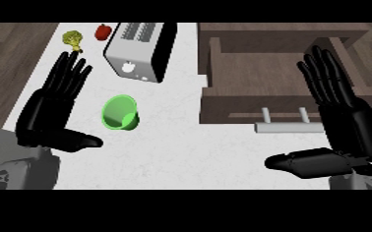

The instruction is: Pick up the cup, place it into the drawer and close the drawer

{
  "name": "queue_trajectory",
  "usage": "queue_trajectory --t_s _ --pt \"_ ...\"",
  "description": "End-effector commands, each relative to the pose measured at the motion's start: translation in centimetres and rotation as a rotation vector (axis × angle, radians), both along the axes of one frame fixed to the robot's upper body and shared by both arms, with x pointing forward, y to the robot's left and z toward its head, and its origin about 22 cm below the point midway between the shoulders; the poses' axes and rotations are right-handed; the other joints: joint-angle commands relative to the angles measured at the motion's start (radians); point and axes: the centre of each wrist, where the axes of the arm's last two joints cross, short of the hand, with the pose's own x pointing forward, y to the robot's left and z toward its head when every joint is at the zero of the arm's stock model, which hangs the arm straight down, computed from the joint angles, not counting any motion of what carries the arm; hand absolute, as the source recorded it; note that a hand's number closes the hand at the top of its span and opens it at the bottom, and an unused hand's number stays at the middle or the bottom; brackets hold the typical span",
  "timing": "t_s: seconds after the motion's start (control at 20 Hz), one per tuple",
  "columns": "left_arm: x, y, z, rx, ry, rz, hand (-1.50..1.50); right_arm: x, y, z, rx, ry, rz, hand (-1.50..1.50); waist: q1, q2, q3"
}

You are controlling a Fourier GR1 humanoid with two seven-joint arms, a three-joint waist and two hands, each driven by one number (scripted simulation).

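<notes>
A: How do the hands stand?

B: The left hand (pixel 51 103) is at the view's left, palm up off the bench (pixel 181 147), fingers straight and spread, pointing away from the robot, thumb stuck out sideways toward the middle. It holds nothing. The right hand (pixel 338 103) mirrors it at the view's right: fingers straight and apart, thumb pointing inward, nothing in it.

A: And the cup?

B: The green cup (pixel 120 112) lies on the white bench just to the right of the left hand, near its fingers but not touching them. Its open mouth seems turned up toward the viewer; whether it is tipped I cannot tell for sure. It is well apart from the right hand.

A: The drawer?

B: The brown wooden drawer (pixel 254 69) stands pulled open at the right, its pale handle (pixel 287 126) facing the robot. The right hand's fingers overlap its right side in the view. The cup is outside it, to its left.

A: Anything else?

B: A silver toaster (pixel 138 49) behind the cup, and a broccoli (pixel 72 39) and a red pepper (pixel 104 31) at the far left of the bench.
</notes>
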Motion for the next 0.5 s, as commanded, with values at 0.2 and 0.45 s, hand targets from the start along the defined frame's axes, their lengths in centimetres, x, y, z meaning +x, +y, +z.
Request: queue_trajectory --t_s 0.2,0.45 --pt "-0.3 2.8 -7.2 0.041 0.093 0.04 -1.5 2.0 0.2 -0.9 -0.012 -0.002 0.004 -1.5 0.001 0.001 0.0" --pt "0.0 2.5 -9.5 0.071 0.155 0.086 -1.5 1.6 0.1 1.9 -0.012 -0.04 -0.015 -1.5 -0.001 -0.001 0.0"
